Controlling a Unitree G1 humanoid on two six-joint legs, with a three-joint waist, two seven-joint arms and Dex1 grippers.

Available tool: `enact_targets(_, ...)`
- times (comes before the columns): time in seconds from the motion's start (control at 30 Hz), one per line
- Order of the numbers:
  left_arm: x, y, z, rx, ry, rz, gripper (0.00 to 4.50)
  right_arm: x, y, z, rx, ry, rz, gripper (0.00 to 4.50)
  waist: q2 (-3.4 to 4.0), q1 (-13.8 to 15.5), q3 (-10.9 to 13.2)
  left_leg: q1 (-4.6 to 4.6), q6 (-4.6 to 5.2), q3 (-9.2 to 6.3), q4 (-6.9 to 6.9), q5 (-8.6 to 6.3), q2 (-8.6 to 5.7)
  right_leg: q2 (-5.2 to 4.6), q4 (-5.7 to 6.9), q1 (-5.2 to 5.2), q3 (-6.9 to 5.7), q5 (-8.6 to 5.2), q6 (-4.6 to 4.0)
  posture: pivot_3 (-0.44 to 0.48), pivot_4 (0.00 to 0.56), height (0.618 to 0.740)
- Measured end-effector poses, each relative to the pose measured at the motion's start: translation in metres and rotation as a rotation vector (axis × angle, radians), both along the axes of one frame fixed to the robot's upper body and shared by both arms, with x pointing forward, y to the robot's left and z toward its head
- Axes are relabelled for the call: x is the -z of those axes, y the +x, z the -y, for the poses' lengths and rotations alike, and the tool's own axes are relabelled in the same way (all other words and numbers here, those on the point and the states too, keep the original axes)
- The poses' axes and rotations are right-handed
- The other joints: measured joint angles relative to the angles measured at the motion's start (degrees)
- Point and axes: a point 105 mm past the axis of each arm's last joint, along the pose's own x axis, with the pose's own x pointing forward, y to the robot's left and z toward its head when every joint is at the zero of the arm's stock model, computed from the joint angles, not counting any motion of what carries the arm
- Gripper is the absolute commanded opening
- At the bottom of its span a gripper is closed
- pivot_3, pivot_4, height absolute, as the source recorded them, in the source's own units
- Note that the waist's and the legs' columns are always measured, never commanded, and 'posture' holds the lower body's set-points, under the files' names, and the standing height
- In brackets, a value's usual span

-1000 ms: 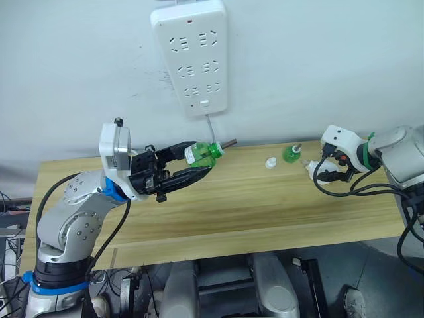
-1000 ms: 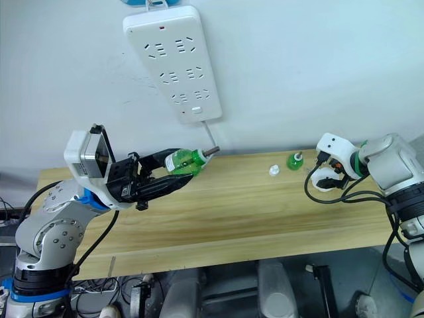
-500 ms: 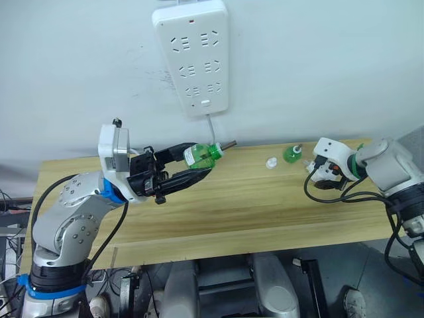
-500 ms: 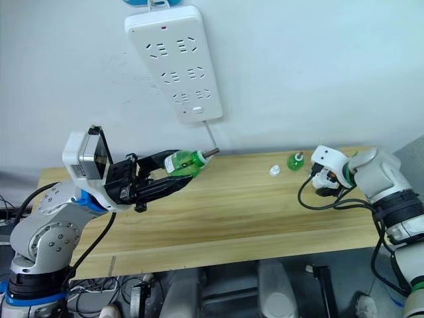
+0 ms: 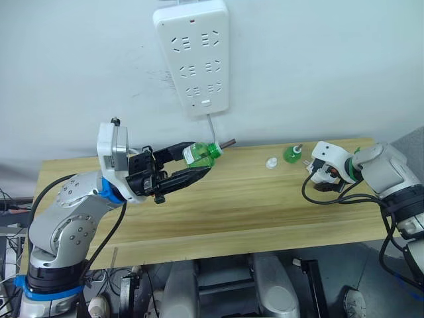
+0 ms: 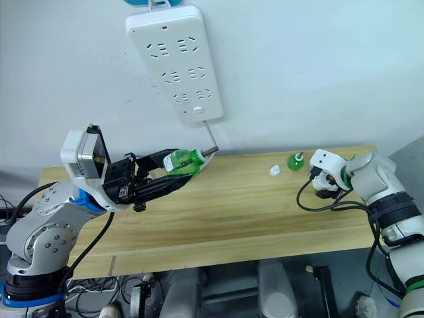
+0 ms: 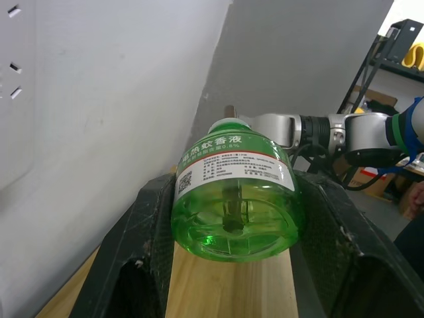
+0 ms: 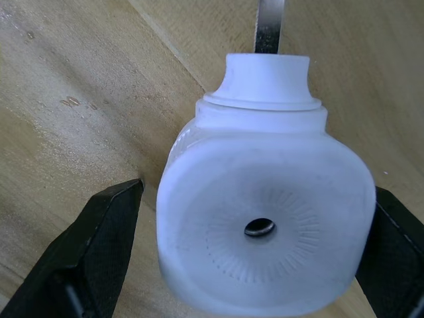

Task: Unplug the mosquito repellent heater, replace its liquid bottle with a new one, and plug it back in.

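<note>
- My left claw (image 5: 193,163) is clenched on the new one (image 5: 201,154), held lying sideways above the desk (image 5: 218,205).
- My right claw (image 8: 252,248) brackets the mosquito repellent heater (image 8: 265,245) on the desk, fingers (image 8: 99,245) apart.
- Its liquid bottle (image 5: 291,153) stands beside a small white cap (image 5: 270,162).

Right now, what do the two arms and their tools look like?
Both arms are silver-grey with black cables. The left has blue joint rings, a white wrist block and a black two-finger left tool. The right has a green ring, a white wrist block and a black right tool.
</note>
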Motion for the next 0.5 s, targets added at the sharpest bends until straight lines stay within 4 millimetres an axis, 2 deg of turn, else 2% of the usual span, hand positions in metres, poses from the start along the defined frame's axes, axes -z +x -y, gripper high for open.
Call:
enact_targets(0.27, -0.0001, 0.0000, 0.0001, -0.001, -0.001, -0.001, 2.25, -0.0044, 0.0071, -0.0052, -0.002, 0.009, 0.028, 4.48, 0.00, -0.01, 0.00, 0.00, 0.00, 0.01, 0.00, 0.00, 0.00, 0.00, 0.01, 0.00, 0.00, 0.00, 0.00, -0.183, 0.400, 0.730)
enact_targets(0.37, -0.0005, -0.0004, 0.0003, 0.003, -0.005, -0.002, 2.25, -0.0046, 0.0073, -0.0053, -0.002, 0.009, 0.029, 3.92, 0.00, 0.10, 0.00, -0.01, -0.01, 0.00, 0.00, 0.00, -0.01, 0.00, -0.01, 0.00, 0.00, 0.00, 0.00, -0.184, 0.400, 0.730)
enact_targets(0.47, -0.0008, -0.0007, 0.0004, 0.005, -0.007, -0.003, 2.25, -0.0046, 0.0072, -0.0053, -0.002, 0.008, 0.028, 2.97, 0.00, 0.11, 0.00, 0.00, -0.01, 0.00, 0.00, 0.00, 0.00, 0.00, 0.00, 0.00, 0.00, 0.00, 0.00, -0.184, 0.401, 0.730)
enact_targets(0.5, -0.0008, -0.0007, 0.0004, 0.006, -0.007, -0.003, 2.25, -0.0047, 0.0072, -0.0050, -0.002, 0.005, 0.028, 2.99, 0.00, 0.10, 0.00, 0.00, 0.00, 0.01, 0.00, 0.00, 0.00, 0.00, 0.00, 0.00, 0.00, 0.00, 0.00, -0.184, 0.401, 0.730)
